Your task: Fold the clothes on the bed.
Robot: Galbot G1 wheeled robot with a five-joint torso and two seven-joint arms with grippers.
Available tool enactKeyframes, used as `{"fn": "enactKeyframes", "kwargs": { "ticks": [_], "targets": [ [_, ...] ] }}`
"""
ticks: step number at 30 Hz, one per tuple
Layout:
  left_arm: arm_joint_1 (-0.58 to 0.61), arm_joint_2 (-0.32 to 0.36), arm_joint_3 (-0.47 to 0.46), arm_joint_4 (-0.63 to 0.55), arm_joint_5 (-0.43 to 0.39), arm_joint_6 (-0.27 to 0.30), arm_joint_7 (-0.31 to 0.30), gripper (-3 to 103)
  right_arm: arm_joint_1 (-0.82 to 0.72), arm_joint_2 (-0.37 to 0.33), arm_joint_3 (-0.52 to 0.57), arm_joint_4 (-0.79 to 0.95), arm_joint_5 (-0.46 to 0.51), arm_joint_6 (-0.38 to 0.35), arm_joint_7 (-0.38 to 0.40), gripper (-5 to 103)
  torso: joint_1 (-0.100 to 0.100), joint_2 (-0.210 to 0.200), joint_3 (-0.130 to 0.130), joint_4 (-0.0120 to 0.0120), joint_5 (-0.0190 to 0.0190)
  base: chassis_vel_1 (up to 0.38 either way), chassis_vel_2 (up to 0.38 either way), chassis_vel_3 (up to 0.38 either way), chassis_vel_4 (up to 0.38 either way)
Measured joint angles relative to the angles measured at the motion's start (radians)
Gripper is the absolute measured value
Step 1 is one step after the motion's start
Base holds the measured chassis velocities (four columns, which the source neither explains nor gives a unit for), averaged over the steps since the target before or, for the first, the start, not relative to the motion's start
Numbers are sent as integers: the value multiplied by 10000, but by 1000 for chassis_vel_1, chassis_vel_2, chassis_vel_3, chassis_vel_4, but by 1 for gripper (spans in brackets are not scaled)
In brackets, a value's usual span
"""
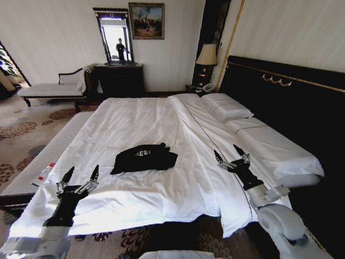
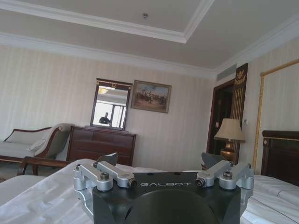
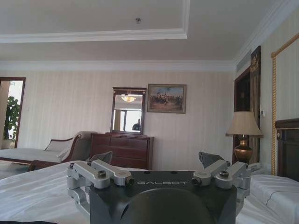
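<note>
The clothes, a black T-shirt point(image 1: 144, 158) with white lettering, lie in a folded bundle on the white sheet near the middle of the bed point(image 1: 140, 124). My left gripper point(image 1: 81, 174) hovers open over the bed's near left corner, left of and nearer than the shirt. To the shirt's right, my right gripper point(image 1: 229, 154) is open above the sheet. Nothing is between either pair of fingers. In the left wrist view the left gripper point(image 2: 160, 161) points across the bed toward the far wall, and the right gripper point(image 3: 156, 157) does the same in its wrist view.
White pillows point(image 1: 229, 110) lie along the black headboard point(image 1: 285, 91) at right. A pale bench point(image 1: 32, 167) runs beside the bed's left edge. A dark dresser point(image 1: 119, 80) with mirror, a chaise point(image 1: 51, 89) and a lamp point(image 1: 206, 56) stand at the far wall.
</note>
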Motion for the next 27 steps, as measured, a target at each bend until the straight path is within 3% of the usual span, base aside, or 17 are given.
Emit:
{"fn": "enactKeyframes", "kwargs": {
  "ticks": [27],
  "targets": [
    [93, -236, 14, 2, 132, -176, 67, 100, 52, 116, -29, -5, -3, 174, -29, 100, 1, 0, 1, 0, -1, -39, 64, 33, -60]
  ]
}}
